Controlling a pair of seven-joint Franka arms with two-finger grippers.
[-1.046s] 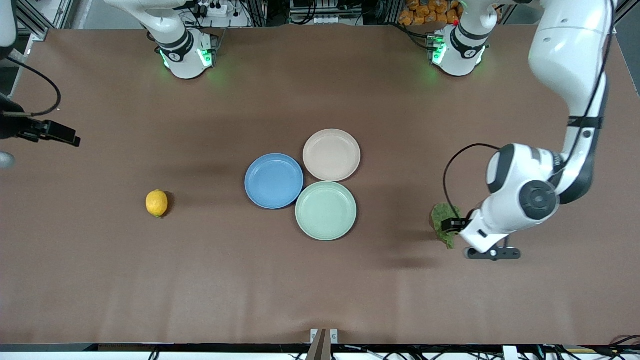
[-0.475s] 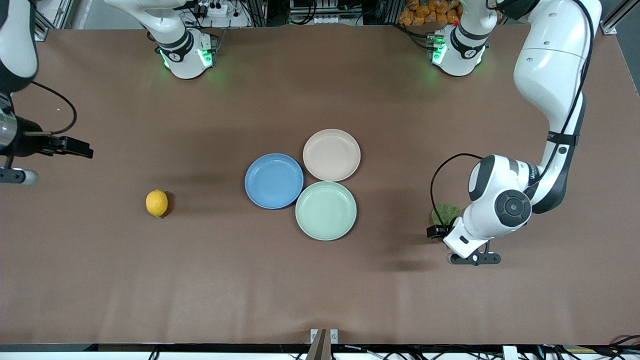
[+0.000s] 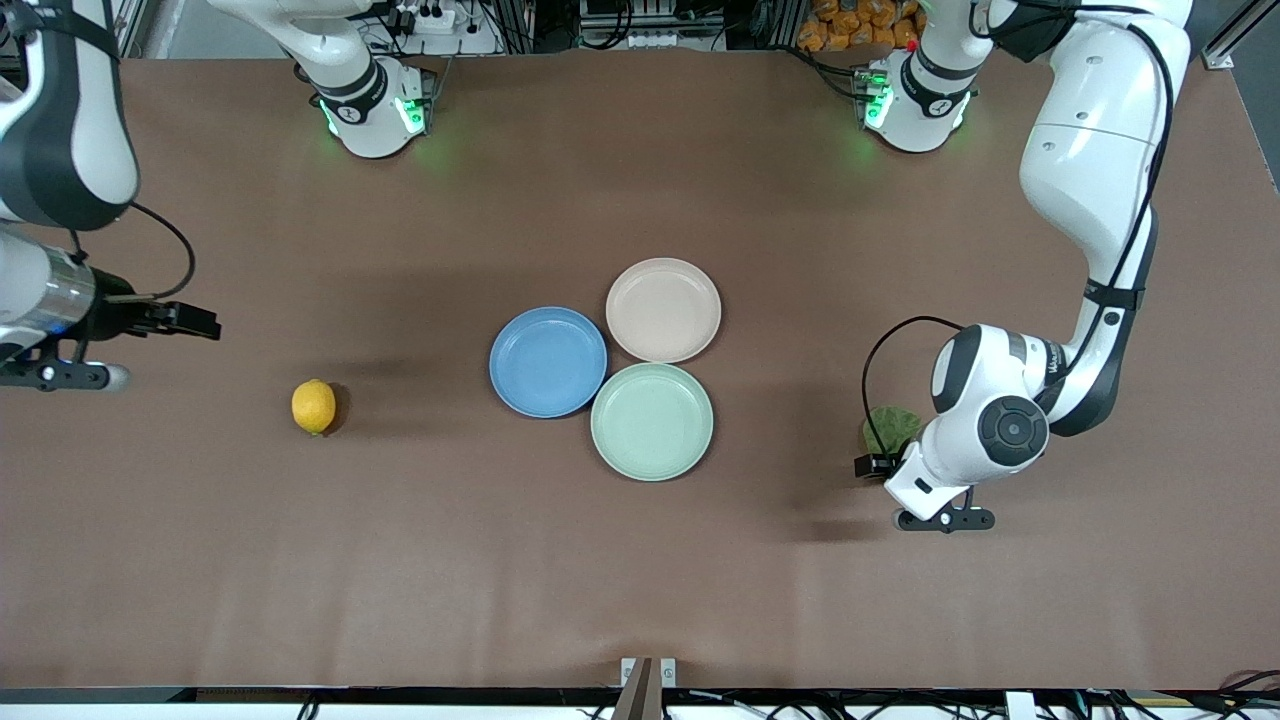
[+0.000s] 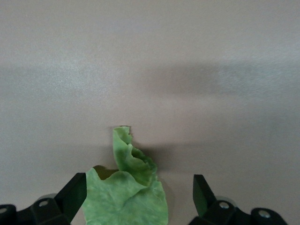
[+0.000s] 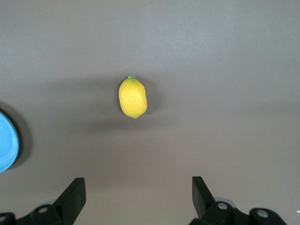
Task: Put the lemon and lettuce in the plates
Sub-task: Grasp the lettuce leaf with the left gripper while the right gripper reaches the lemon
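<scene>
The lemon (image 3: 313,406) lies on the bare table toward the right arm's end; it also shows in the right wrist view (image 5: 133,97). My right gripper (image 3: 195,322) (image 5: 138,187) is open and empty, up in the air over bare table, apart from the lemon. The lettuce (image 3: 888,428) lies toward the left arm's end, partly hidden by the left wrist. My left gripper (image 3: 872,464) (image 4: 139,187) is open, low over the lettuce (image 4: 126,197), with one finger on each side of the leaf. The blue plate (image 3: 548,361) and beige-pink plate (image 3: 663,309) are empty.
A pale mint-green plate (image 3: 652,421) touches both plates and lies nearer to the front camera. The blue plate's rim (image 5: 7,140) shows at the edge of the right wrist view. Brown table mat lies all around.
My left arm has come lower and shifted over the lettuce toward the plates. My right gripper has moved toward the lemon. The lemon, lettuce and plates have not moved.
</scene>
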